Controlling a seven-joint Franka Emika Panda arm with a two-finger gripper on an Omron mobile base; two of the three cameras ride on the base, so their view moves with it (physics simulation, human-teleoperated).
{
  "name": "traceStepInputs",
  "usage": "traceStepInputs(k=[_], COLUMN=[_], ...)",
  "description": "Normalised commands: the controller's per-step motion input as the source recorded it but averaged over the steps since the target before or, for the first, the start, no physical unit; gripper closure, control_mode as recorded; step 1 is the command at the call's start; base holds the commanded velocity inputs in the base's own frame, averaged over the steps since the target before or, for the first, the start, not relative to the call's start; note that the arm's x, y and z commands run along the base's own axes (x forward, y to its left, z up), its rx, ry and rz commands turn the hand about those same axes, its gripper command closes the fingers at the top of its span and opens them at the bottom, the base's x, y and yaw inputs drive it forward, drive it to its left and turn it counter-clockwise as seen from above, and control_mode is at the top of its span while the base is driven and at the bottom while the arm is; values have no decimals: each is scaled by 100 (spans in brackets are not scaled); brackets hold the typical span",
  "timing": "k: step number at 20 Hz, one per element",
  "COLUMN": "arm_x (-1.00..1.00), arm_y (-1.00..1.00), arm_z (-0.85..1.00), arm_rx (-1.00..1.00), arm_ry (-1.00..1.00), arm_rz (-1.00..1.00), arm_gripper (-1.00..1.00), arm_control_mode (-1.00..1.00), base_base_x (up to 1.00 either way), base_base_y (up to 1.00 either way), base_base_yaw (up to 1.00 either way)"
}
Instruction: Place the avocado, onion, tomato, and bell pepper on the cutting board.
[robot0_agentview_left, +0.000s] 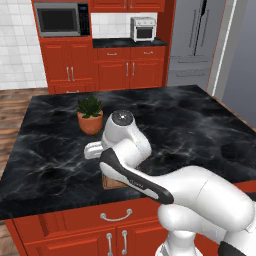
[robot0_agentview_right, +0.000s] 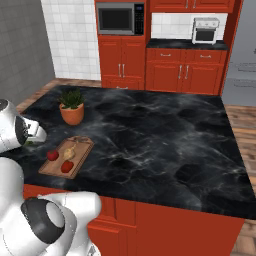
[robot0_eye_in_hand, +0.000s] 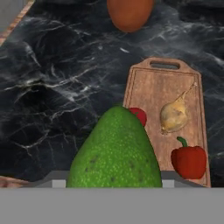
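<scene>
The gripper was closed on the large pebbled green avocado (robot0_eye_in_hand: 116, 151), which bulged up in the foreground of the hand view and hid the fingertips behind its bulk. Just beyond the avocado lay the flat brown wooden cutting board (robot0_eye_in_hand: 151, 87), its slotted handle pointing away from the gripper. On the board, ahead of the gripper, sat the tan-yellow onion (robot0_eye_in_hand: 173, 116) with its thin stalk, a red bell pepper (robot0_eye_in_hand: 189, 161) with a green stem nearer and to the right, and a small red tomato (robot0_eye_in_hand: 139, 114) partly hidden behind the avocado's tip. Farther off past the board stood a rounded terracotta pot (robot0_eye_in_hand: 129, 13) on the black marbled tabletop (robot0_eye_in_hand: 57, 78).

In the right base view the cutting board (robot0_agentview_right: 80, 155) appeared whole near the front edge of the tabletop (robot0_agentview_right: 160, 135), carrying the tomato (robot0_agentview_right: 52, 155), the onion (robot0_agentview_right: 69, 152) and the bell pepper (robot0_agentview_right: 67, 166), with the pot's spiky green plant (robot0_agentview_right: 72, 98) behind it; the hand sat at the left edge, above the tabletop just left of the board. In the left base view the white arm blocked nearly all of the board, leaving only a corner (robot0_agentview_left: 111, 184) showing beneath the elbow, with the potted plant (robot0_agentview_left: 90, 114) beside it. Red cabinets (robot0_agentview_right: 185, 75), a microwave (robot0_agentview_right: 119, 18) and a small toaster oven (robot0_agentview_right: 205, 31) lined the far wall.
</scene>
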Motion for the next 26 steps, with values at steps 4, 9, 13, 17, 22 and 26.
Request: traceStepInputs(k=[4, 9, 13, 17, 22, 26], arm_x=[-18, 0, 0, 0, 0, 0], arm_y=[-31, -9, -11, -20, -18, -3], arm_z=[6, 0, -1, -10, -30, -36], arm_rx=[2, 0, 0, 0, 0, 0], arm_ry=[0, 0, 0, 2, 10, 12], arm_rz=[0, 0, 0, 0, 0, 0], arm_gripper=[100, 100, 100, 100, 100, 100], arm_control_mode=[-100, -100, -100, -100, -100, -100], base_base_x=[0, 0, 0, 0, 0, 0], base_base_y=[0, 0, 0, 0, 0, 0], base_base_yaw=[0, 0, 0, 0, 0, 0])
